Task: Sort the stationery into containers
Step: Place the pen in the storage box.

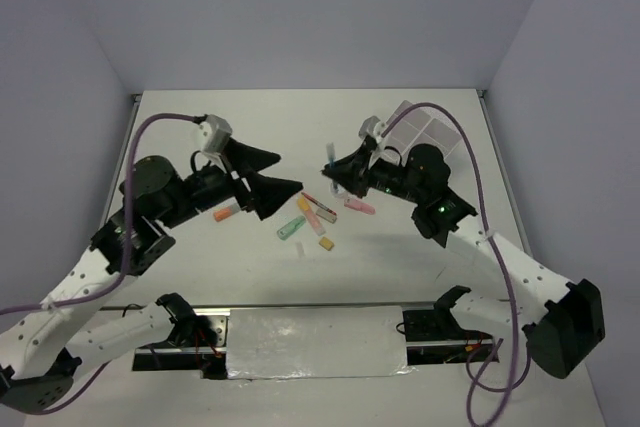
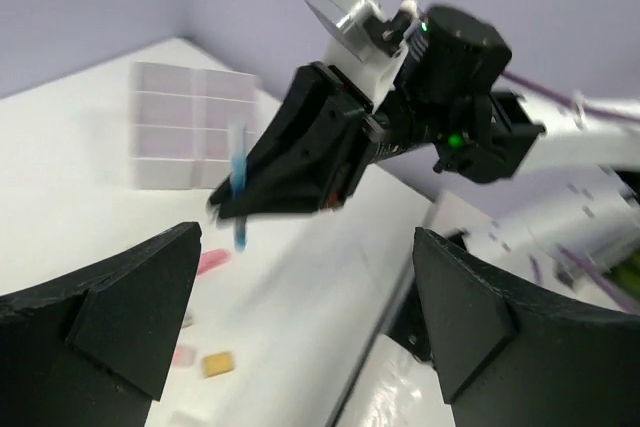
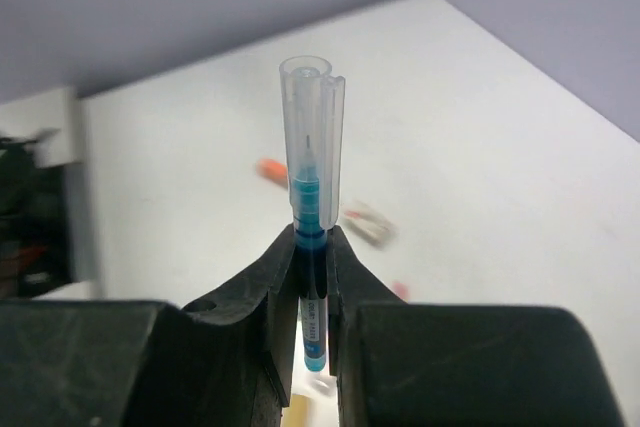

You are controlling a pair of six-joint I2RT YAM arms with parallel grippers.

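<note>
My right gripper [image 1: 331, 174] is shut on a thin blue pen [image 1: 329, 155] with a clear cap and holds it upright above the table; the right wrist view shows the pen [image 3: 312, 197] clamped between the jaws. My left gripper [image 1: 276, 179] is open and empty, left of the pile. Its wrist view shows the pen [image 2: 238, 197] and the white four-compartment box [image 2: 190, 137]. That box [image 1: 420, 129] stands at the back right. On the table lie an orange marker [image 1: 226, 213], a green marker [image 1: 291, 229], a pink marker [image 1: 359, 206], a red pen [image 1: 318, 203] and a yellow eraser [image 1: 326, 243].
A small white eraser [image 1: 299, 248] lies near the green marker. A silver plate [image 1: 315, 342] sits at the near edge between the arm bases. Walls close the table at the back and both sides.
</note>
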